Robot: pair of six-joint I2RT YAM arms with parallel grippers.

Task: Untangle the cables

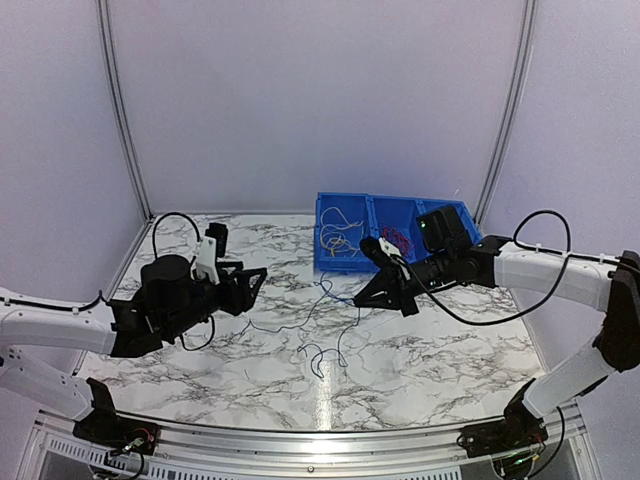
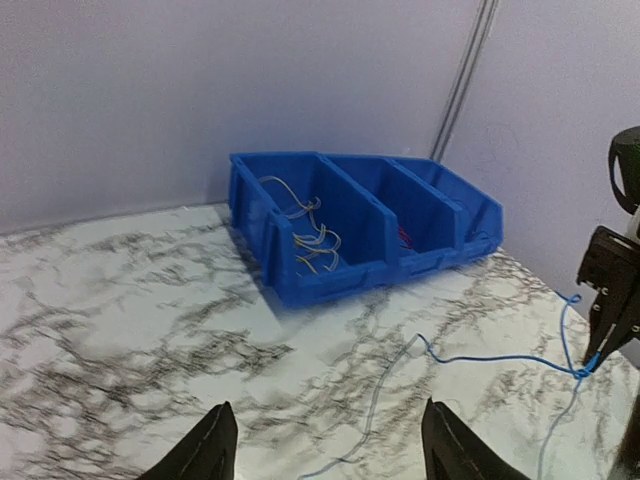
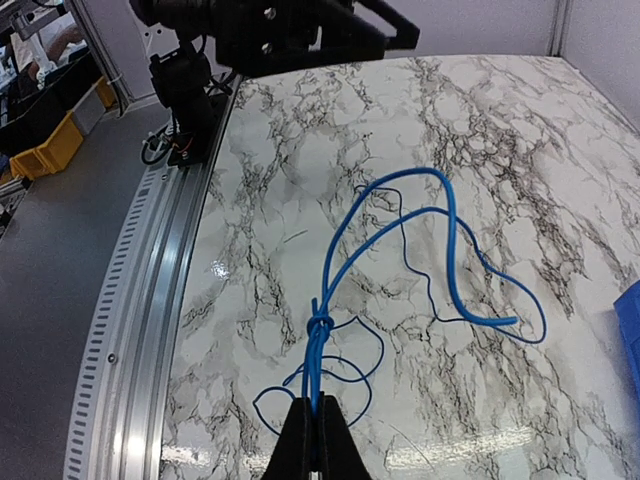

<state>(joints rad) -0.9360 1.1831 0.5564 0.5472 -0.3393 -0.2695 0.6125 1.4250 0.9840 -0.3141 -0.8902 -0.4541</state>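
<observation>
Pinched tight on a blue wire [image 3: 318, 328], my right tool [image 3: 315, 432] has its fingers closed together with the strand caught between the tips. My wrist view shows a small knot in the strand just beyond the tips. Past the knot the wire rises and fans out into long loops over the desk [image 1: 450, 350].

From above, my right tool [image 1: 360, 300] hangs over the middle of the desk, just in front of the blue bin [image 1: 400, 205], and the blue wire [image 1: 335, 292] trails leftward from it. A thinner dark wire [image 1: 315, 355] lies in loose curls on the marble nearer the bases. It shows in my right wrist view too [image 3: 340, 385], curling under and around the blue one. Whether the two are truly knotted together I cannot tell.

My left tool [image 1: 258, 278] is spread wide and holds nothing, well apart from the wires, on the left side of the desk. In its own view the two fingertips [image 2: 215, 445] frame marble with a strand of wire across it.

Yellowish-white wires [image 1: 338, 235] lie in the bin's left compartment. Red wires [image 1: 397, 238] lie in the middle one.
</observation>
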